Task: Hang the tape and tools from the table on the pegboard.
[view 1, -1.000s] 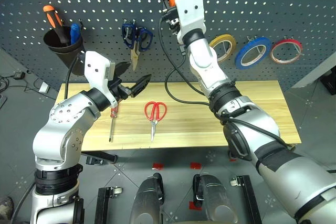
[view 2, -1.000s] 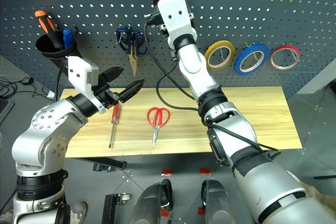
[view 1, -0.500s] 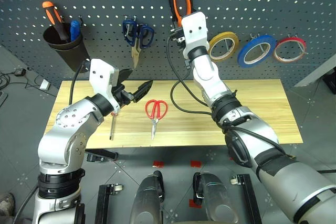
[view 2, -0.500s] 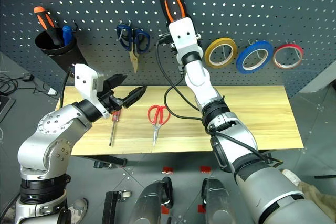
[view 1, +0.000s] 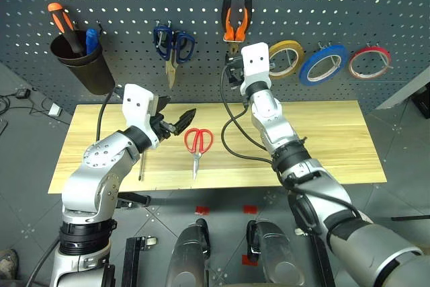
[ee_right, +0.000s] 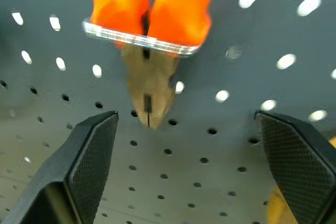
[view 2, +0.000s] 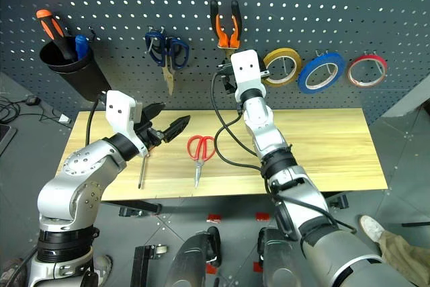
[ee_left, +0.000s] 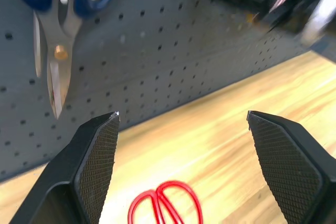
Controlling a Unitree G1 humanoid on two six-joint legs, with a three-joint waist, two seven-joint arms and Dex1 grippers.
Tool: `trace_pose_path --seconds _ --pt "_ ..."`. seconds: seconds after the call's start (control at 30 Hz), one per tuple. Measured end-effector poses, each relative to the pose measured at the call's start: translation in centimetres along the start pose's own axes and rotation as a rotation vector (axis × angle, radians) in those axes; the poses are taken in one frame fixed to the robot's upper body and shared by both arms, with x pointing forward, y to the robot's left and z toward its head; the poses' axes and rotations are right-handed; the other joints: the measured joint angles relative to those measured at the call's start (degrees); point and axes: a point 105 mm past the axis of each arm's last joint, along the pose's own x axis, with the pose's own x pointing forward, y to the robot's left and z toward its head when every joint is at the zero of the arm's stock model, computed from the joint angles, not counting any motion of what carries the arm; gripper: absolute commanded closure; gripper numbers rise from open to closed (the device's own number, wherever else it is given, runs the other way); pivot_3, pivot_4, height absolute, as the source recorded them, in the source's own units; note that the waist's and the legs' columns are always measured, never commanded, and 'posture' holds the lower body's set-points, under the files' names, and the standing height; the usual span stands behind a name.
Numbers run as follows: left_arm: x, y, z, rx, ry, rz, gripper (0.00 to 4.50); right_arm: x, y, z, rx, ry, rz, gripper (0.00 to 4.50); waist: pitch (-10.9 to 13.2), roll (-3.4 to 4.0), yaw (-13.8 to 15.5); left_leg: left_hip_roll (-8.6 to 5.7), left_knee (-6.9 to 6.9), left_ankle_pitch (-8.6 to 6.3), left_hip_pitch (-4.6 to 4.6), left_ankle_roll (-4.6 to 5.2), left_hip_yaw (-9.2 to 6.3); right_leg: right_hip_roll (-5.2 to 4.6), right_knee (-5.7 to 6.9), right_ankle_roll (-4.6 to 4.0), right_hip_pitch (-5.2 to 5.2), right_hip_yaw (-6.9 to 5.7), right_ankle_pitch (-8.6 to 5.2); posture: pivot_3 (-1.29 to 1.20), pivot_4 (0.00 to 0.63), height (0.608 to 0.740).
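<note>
Both pincers are being held wide open, and nothing is being gripped by either one. The right gripper [ee_right: 186,145] is being held up close to the pegboard [view 1: 376,5], just below the pliers [view 1: 236,18], and it is not touching them. The pliers are being carried by a hook on the board, orange handles up and jaws pointing down. The left gripper [view 1: 176,116] is being held over the left part of the table [view 1: 322,139], with its fingers pointing toward the red scissors [view 1: 197,144]. The red scissors are lying flat on the wood, handles toward the board and blades toward the near edge. The red screwdriver [view 2: 141,169] is lying on the table too, partly hidden under the left arm. The blue tape [view 1: 322,64] is being carried by the board, between a yellow roll [view 1: 285,57] and a red roll [view 1: 368,62]. The blue scissors [view 1: 172,48] are being carried by the board as well, left of the pliers. A black cup [view 1: 82,62] is being carried at the far left of the board, with an orange-handled tool standing in it.
</note>
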Motion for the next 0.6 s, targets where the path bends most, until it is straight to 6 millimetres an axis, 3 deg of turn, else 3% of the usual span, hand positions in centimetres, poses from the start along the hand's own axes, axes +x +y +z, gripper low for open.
trace_pose_path --seconds 0.17,0.3,0.43,0.6 --pt "-0.8 -0.1 -5.4 -0.054 0.21 0.104 0.03 -7.0 3.4 -3.4 0.069 0.188 0.32 0.0 -0.05 -0.04 0.0 0.07 0.07 -0.12 -0.08 -0.04 -0.06 0.08 -0.04 0.06 -0.01 -0.05 -0.04 -0.18 0.283 0.74" --pt "-1.1 -1.5 -8.8 -0.112 0.334 0.169 0.03 -13.5 3.5 -4.3 0.105 0.344 0.494 0.0 -0.09 -0.08 0.18 0.05 0.12 -0.17 -0.03 0.02 -0.16 0.07 -0.04 0.07 0.11 -0.1 -0.04 -0.19 0.281 0.74" --pt "-0.7 -2.7 -10.8 -0.1 0.422 0.172 0.03 -16.0 3.4 -5.4 0.13 0.463 0.525 0.0 -0.11 -0.1 0.1 0.19 0.14 -0.23 0.0 0.14 -0.2 0.19 0.04 0.09 0.05 -0.13 -0.05 -0.2 0.28 0.74" --pt "0.3 -3.1 -12.9 -0.116 0.516 0.205 0.03 -16.1 3.6 -5.2 0.165 0.494 0.521 0.0 -0.13 -0.14 -0.1 0.37 0.17 -0.12 0.02 0.0 -0.18 0.38 0.15 0.1 -0.03 -0.13 -0.06 -0.21 0.274 0.74"
